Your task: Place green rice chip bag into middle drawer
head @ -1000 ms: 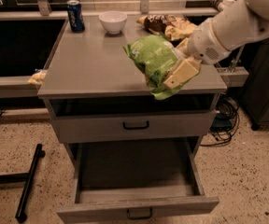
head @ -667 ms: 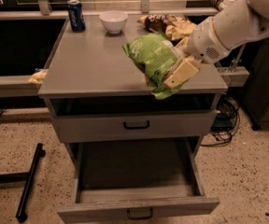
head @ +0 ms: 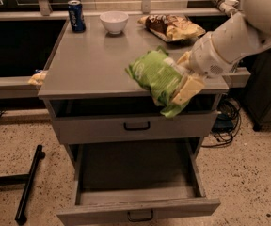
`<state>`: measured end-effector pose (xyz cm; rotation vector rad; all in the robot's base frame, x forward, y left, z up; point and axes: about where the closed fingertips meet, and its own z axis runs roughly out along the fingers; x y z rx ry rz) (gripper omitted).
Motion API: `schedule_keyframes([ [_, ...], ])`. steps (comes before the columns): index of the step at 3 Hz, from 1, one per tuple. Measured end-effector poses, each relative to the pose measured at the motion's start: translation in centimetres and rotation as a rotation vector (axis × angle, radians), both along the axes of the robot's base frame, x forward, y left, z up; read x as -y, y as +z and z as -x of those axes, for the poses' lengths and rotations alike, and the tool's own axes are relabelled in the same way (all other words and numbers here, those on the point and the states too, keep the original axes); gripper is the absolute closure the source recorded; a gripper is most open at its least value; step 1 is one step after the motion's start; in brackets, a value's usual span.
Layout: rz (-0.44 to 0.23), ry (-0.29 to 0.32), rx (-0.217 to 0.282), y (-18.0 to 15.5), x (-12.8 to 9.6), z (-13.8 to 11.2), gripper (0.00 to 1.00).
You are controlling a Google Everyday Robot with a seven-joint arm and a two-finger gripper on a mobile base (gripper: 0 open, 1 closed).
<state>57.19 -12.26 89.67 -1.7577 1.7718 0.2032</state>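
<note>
The green rice chip bag point(head: 156, 79) is a crinkly lime-green pouch held in the air over the front right edge of the grey cabinet top point(head: 93, 65). My gripper point(head: 182, 81) is shut on the bag's right side, with one cream finger point(head: 188, 88) lying across its lower part. My white arm reaches in from the upper right. The middle drawer point(head: 135, 192) is pulled out open below, a wide grey box with a small dark handle point(head: 140, 215) on its front. Its inside is bare.
On the cabinet top stand a blue can point(head: 75, 15), a white bowl point(head: 114, 21) and a yellow-and-brown chip bag point(head: 173, 27) at the back. A shut upper drawer front point(head: 135, 125) has a black handle. A black bar point(head: 28, 185) lies on the floor left; cables point(head: 225, 121) hang right.
The gripper with the green bag has moved a little forward and down, toward the cabinet's front edge. The drawer has stayed open.
</note>
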Motion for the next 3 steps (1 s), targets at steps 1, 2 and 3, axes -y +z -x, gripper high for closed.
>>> schedule_keyframes([
  [1, 0.089, 0.023, -0.032, -4.5, 2.8, 3.1, 1.0],
  [2, 0.133, 0.043, -0.067, -8.5, 5.2, 4.9, 1.0],
  [3, 0.155, 0.052, -0.115, -12.7, 7.0, 5.8, 1.0],
])
